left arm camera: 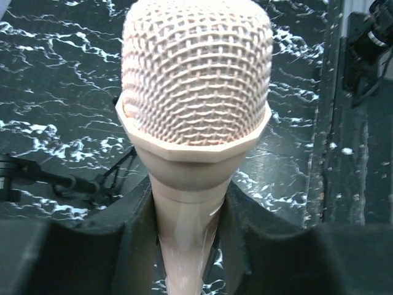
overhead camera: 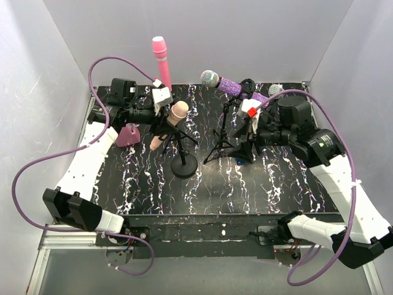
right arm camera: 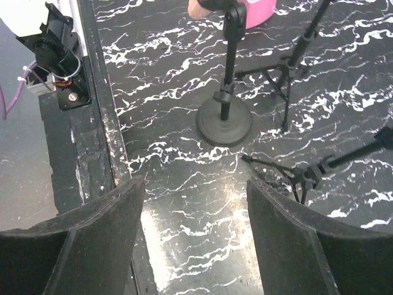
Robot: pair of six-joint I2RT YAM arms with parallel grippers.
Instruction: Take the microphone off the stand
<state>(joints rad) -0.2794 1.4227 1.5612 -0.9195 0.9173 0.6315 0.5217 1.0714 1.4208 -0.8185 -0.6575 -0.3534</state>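
A peach microphone [overhead camera: 177,114] lies tilted at the top of a black stand with a round base [overhead camera: 183,165]. My left gripper [overhead camera: 163,121] is shut on its handle just below the head. In the left wrist view the mesh head [left arm camera: 195,80] fills the upper middle of the frame and the handle runs down between the gripper's [left arm camera: 187,246] black fingers [left arm camera: 92,252]. My right gripper [overhead camera: 244,146] is open and empty, high over the table right of the stands. In the right wrist view [right arm camera: 195,209] it faces the round base [right arm camera: 224,123].
A purple glitter microphone [overhead camera: 232,86] sits on a tripod stand [overhead camera: 222,141]. A pink microphone [overhead camera: 161,58] stands upright at the back. A pink object [overhead camera: 127,135] lies by the left arm. Tripod legs [right arm camera: 307,175] spread near the right gripper. The table edge [right arm camera: 101,123] is at left.
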